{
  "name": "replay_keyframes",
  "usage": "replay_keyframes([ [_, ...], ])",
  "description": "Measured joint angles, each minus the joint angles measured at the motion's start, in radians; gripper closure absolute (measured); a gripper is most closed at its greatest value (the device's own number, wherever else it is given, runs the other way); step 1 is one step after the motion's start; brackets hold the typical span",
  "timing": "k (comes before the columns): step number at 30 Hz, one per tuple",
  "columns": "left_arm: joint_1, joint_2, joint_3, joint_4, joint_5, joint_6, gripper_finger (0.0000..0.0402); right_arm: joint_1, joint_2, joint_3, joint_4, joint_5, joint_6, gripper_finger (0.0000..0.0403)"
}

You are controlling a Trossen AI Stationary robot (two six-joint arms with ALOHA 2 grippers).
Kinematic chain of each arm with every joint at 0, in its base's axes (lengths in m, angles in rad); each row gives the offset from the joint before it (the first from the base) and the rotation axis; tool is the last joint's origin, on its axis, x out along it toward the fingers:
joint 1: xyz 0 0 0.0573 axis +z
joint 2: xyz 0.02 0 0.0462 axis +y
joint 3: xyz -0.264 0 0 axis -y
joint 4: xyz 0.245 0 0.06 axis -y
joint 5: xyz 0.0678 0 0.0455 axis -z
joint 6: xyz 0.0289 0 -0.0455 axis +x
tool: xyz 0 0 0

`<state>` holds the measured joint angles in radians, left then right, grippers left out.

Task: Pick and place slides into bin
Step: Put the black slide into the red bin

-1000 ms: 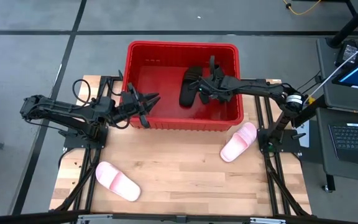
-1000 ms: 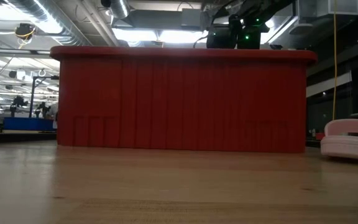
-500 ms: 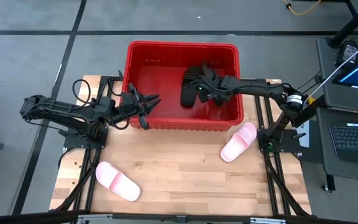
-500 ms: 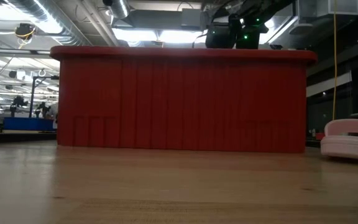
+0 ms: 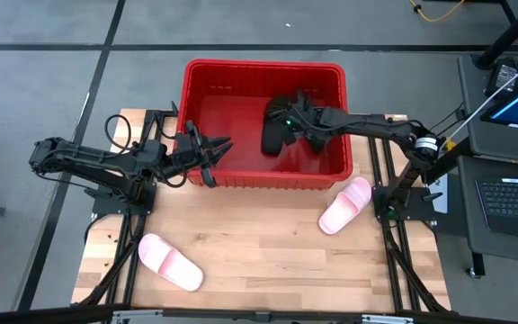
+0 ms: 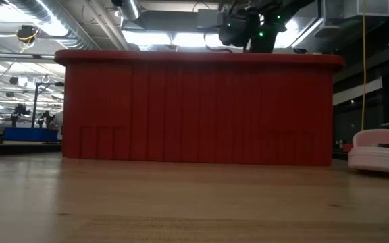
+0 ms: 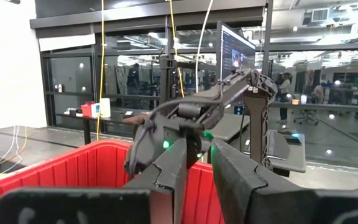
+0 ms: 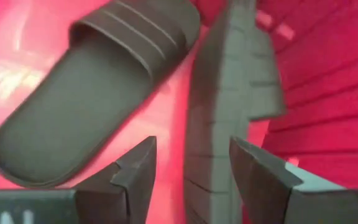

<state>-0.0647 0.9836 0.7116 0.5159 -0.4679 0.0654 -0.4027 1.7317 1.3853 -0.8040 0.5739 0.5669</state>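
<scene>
the red bin (image 5: 205, 90) stands at the far end of the wooden counter (image 5: 259, 243). inside it, toward its right half, lies one black slide (image 5: 272, 126) flat on the floor of the bin, strap up; the right wrist view shows it whole (image 8: 86, 93). just beside it a second black slide (image 8: 219, 106) stands on its edge, its ribbed sole turned to the camera, near the bin's wall. the right tool (image 5: 297, 112) hangs inside the bin over these two, its fingers spread wide on either side of the on-edge slide, with a gap showing between the left finger and the sole, so it pinches nothing. in the low view this arm shows above the bin's rim with green lights.

the left tool (image 5: 218, 147) hovers at the bin's near-left wall, pointing toward the bin; its fingers stand a little apart with nothing between them.

two pale pink slides are on the counter outside the bin: one (image 5: 345, 204) near the bin's near-right corner, the other (image 5: 170, 261) well apart toward the near-left of the counter.
</scene>
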Motion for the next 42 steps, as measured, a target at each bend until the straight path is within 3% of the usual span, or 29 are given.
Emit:
replay_keyframes([
  [6,0.0,0.0,0.0,0.0,0.0,-0.001,0.0331,0.0,0.0,0.078,-0.059,0.033,-0.205,0.0205],
  [16,0.0,0.0,0.0,0.0,0.0,-0.003,0.0331,-0.017,0.0,0.097,-0.235,0.11,-0.616,0.0248],
  [25,0.0,0.0,0.0,0.0,0.0,-0.028,0.0331,-0.04,0.001,0.097,-0.242,0.111,-0.703,0.0251],
  [30,0.0,0.0,0.0,0.0,0.0,-0.053,0.0331,-0.041,0.001,0.096,-0.242,0.007,-0.77,0.0251],
  [42,0.0,0.0,0.0,0.0,0.0,-0.086,0.0331,-0.125,0.001,0.096,-0.251,-0.066,-0.825,0.0251],
])
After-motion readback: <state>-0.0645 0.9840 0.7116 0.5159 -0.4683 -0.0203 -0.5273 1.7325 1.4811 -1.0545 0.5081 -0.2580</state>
